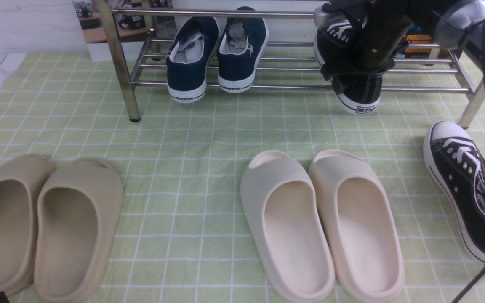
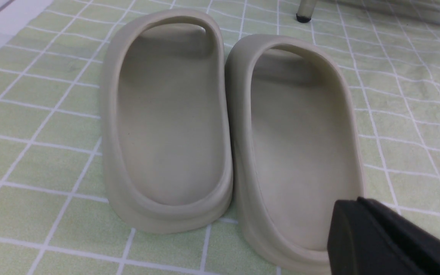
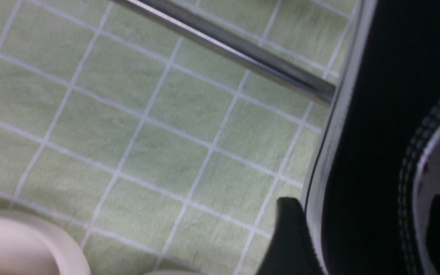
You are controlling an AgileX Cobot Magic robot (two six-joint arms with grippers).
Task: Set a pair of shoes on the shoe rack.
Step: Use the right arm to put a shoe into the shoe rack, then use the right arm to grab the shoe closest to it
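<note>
One black sneaker (image 1: 358, 94) rests on the right part of the shoe rack (image 1: 267, 87), its white-soled heel hanging over the front bar. My right gripper (image 1: 358, 69) is at this shoe. In the right wrist view it (image 3: 361, 206) is open, with one finger outside the white sole (image 3: 321, 160) and the other inside the grey-lined opening. The second black sneaker (image 1: 465, 189) lies on the cloth at the far right, toe pointing away. My left gripper (image 2: 351, 204) is shut on nothing, low over the heel of a beige slipper.
Two navy sneakers (image 1: 215, 54) stand on the rack's left part. A beige slipper pair (image 1: 44, 223) lies front left and a cream pair (image 1: 322, 223) front centre on the green checked cloth (image 1: 192, 134). A rack leg (image 1: 122, 71) stands at left.
</note>
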